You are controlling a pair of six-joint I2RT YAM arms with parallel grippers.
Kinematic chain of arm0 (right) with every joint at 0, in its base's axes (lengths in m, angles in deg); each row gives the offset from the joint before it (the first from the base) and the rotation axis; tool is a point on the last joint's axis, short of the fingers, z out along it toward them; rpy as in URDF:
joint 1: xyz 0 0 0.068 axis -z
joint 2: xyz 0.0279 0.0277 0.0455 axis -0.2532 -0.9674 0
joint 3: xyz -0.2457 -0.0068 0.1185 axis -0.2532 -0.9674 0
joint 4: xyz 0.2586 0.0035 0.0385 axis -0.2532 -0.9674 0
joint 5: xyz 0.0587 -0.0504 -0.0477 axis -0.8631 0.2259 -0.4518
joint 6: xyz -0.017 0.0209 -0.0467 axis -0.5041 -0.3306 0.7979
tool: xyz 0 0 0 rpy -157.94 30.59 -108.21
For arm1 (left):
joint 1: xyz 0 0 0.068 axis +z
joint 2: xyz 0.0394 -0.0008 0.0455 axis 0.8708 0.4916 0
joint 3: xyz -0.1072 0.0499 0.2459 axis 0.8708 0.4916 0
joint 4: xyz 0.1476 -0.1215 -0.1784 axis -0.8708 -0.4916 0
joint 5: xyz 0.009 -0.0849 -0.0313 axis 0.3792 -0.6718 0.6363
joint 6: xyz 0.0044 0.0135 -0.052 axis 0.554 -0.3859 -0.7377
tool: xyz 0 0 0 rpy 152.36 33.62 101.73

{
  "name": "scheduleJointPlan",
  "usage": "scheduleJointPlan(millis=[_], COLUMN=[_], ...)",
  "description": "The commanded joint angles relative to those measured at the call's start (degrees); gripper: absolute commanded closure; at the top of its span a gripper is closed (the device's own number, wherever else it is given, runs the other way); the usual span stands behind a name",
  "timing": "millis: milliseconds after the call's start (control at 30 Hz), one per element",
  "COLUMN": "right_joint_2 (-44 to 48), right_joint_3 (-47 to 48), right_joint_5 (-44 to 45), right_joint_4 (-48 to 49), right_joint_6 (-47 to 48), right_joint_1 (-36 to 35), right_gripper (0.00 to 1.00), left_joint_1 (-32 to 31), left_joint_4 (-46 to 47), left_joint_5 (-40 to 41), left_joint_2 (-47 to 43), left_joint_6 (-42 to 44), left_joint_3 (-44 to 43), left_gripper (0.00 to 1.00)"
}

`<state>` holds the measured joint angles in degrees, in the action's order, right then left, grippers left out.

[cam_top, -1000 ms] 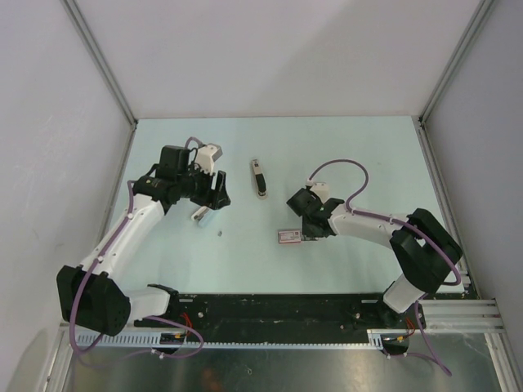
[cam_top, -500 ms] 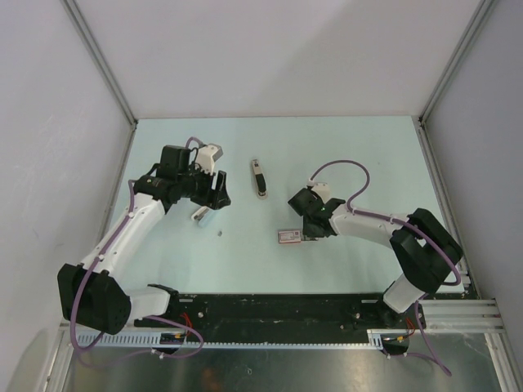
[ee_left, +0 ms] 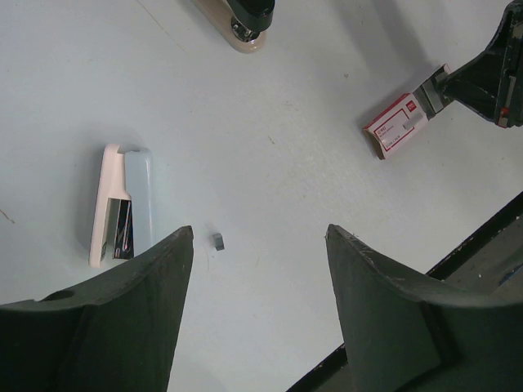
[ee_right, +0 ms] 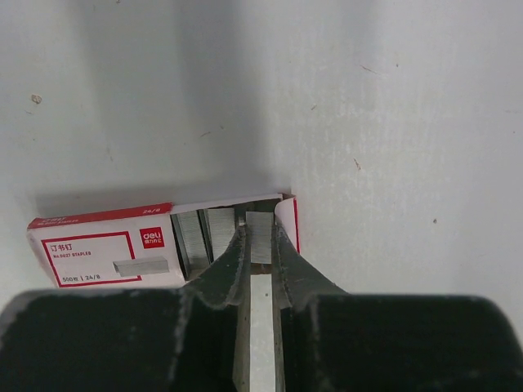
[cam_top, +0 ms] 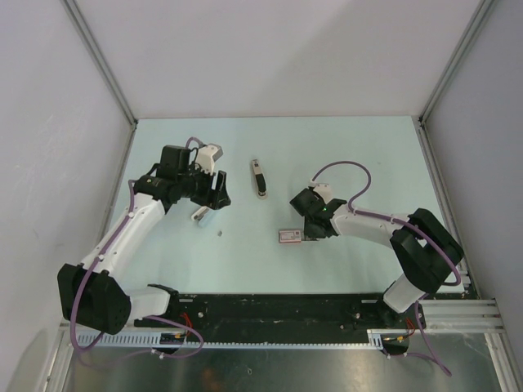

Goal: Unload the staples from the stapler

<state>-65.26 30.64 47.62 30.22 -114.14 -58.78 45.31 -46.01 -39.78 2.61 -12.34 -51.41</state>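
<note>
A small white and pale-blue stapler (ee_left: 122, 204) lies on the table, its dark channel showing; from above the stapler (cam_top: 200, 214) sits just below my left gripper (cam_top: 216, 196). That left gripper (ee_left: 257, 237) hangs open above the table with nothing between its fingers. A tiny grey staple bit (ee_left: 219, 241) lies beside its left finger. My right gripper (ee_right: 260, 232) is shut on a strip of staples (ee_right: 260, 249) at the open end of a red and white staple box (ee_right: 106, 245). Seen from above, the box (cam_top: 288, 236) lies left of the right gripper (cam_top: 309, 232).
A black and beige stapler-like piece (cam_top: 260, 177) lies mid-table between the arms, its end showing in the left wrist view (ee_left: 245, 20). More staple strips (ee_right: 200, 233) sit in the box. The black base rail (cam_top: 278, 310) runs along the near edge.
My right wrist has shifted slightly to the right at the box's open end. The box, the stapler and the left arm have not moved.
</note>
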Motion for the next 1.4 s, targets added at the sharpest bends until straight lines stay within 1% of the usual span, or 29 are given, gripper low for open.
scheduleJointPlan(millis=[0, 167, 333, 433, 667, 833, 1100, 1167, 1200, 1267, 1300, 1367], right_joint_2=[1.7, 1.7, 1.7, 1.9, 2.9, 5.3, 8.1, 8.1, 8.2, 8.2, 8.4, 8.7], right_joint_3=[-0.3, -0.3, -0.3, -0.3, -0.5, -0.5, -0.5, -0.6, -0.8, -1.5, -2.0, -3.5], right_joint_5=[0.3, 0.1, -0.1, 0.0, 0.2, -0.1, -0.1, -0.3, -0.4, -1.6, -2.8, -6.3], right_joint_4=[1.2, 1.5, 1.5, 1.5, 1.3, 1.4, 0.3, -0.1, 0.0, 0.5, 1.0, 2.7], right_joint_6=[0.0, 0.2, 0.3, 0.3, 0.0, 0.0, 0.5, 1.0, 1.3, 1.9, 2.1, 2.4], right_joint_1=[0.3, 0.4, 0.4, 0.4, 0.4, 0.4, 1.5, 2.3, 2.7, 3.8, 4.7, 6.6], right_gripper=[0.89, 0.87, 0.77, 0.74, 0.73, 0.75, 0.90, 0.92, 0.90, 0.83, 0.80, 0.77], left_joint_1=[0.3, 0.3, 0.3, 0.3, 0.3, 0.3, -0.4, -0.9, -1.2, -1.8, -2.2, -3.0], left_joint_4=[0.2, 0.1, 0.2, 0.1, 0.2, 0.1, 0.1, 0.2, 0.2, 0.2, 0.2, 0.2], left_joint_5=[-1.8, -1.8, -1.8, -1.8, -1.9, -1.9, -2.3, -2.6, -2.8, -3.5, -4.1, -5.1], left_joint_2=[-0.3, -0.3, -0.2, -0.2, -0.2, -0.2, 0.8, 1.5, 1.8, 2.8, 3.4, 5.0], left_joint_6=[2.1, 2.1, 2.1, 2.0, 2.0, 2.0, 2.9, 3.7, 4.2, 5.3, 6.0, 7.5], left_joint_3=[-2.2, -2.2, -2.1, -2.2, -2.1, -2.1, -2.2, -2.3, -2.4, -2.6, -2.6, -2.6], left_gripper=[0.29, 0.29, 0.29, 0.29, 0.29, 0.29, 0.29, 0.29, 0.29, 0.29, 0.29, 0.29])
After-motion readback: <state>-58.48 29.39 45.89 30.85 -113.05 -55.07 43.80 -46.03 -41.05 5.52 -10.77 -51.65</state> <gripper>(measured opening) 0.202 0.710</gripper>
